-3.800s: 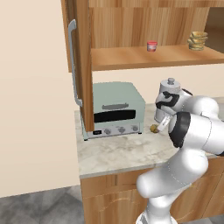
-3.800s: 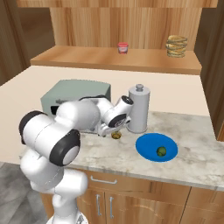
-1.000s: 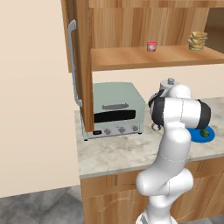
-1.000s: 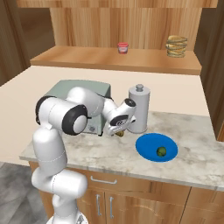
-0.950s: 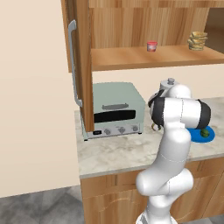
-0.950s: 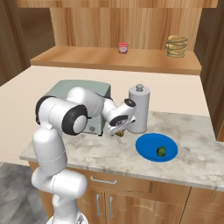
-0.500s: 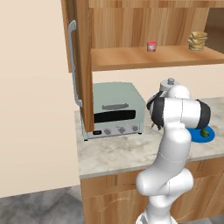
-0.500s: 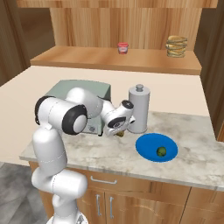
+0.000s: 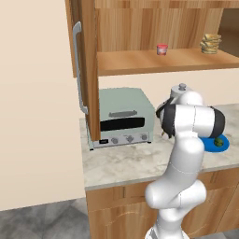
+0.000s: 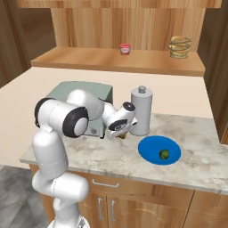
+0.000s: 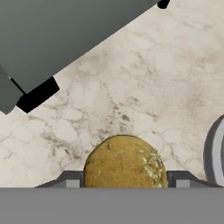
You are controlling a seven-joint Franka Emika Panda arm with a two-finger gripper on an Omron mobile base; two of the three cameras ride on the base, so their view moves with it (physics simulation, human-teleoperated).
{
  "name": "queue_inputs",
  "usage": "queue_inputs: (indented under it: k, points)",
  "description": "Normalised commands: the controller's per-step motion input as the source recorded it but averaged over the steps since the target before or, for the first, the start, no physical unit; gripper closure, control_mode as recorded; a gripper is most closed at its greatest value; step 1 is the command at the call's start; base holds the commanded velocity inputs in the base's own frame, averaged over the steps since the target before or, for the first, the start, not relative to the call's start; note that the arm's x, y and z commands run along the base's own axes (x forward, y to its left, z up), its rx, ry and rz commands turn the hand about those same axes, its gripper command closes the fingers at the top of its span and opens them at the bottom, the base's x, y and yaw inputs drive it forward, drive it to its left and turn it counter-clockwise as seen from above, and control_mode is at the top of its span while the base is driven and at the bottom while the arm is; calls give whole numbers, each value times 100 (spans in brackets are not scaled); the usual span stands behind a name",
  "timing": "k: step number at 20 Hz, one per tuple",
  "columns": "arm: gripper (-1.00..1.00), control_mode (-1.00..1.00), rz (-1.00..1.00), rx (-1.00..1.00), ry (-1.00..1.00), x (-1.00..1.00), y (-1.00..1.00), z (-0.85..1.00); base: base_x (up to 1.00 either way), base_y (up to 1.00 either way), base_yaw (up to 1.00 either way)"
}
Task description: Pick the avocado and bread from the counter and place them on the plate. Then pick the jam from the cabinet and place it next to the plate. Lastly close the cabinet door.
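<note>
1. Bread (image 11: 124, 162) sits mid-tabletop (image 10: 111, 153), between toaster oven (image 10: 95, 95) and plate (image 10: 149, 149).
2. End effector (image 10: 121, 135) fingers flank it; clamped or not, cannot tell.
3. Likely light, rough crust, crushable: hold at widest girth, gently.

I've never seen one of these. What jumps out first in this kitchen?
A big white robot arm bends low over the stone counter, its claw down around a small golden bread roll beside a steel canister. Just right of it, an avocado sits on a bright blue plate.
</note>
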Motion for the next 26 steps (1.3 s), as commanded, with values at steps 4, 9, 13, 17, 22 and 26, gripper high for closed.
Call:
queue_inputs:
  k: [4, 9, 13, 17, 22, 26]
  points:
    - [100, -100, 0, 0, 0, -25, -6, 7, 0, 0, 0]
    - [100, -100, 0, 0, 0, -34, -11, 16, 0, 0, 0]
    - [100, -100, 0, 0, 6, -34, -13, 24, 0, 0, 0]
    - [100, -100, 0, -4, 4, -32, -21, 27, 0, 0, 0]
    - [100, -100, -1, -13, 0, -27, -30, 26, 0, 0, 0]
    - [100, -100, -11, -16, 0, -10, -42, 10, 0, 0, 0]
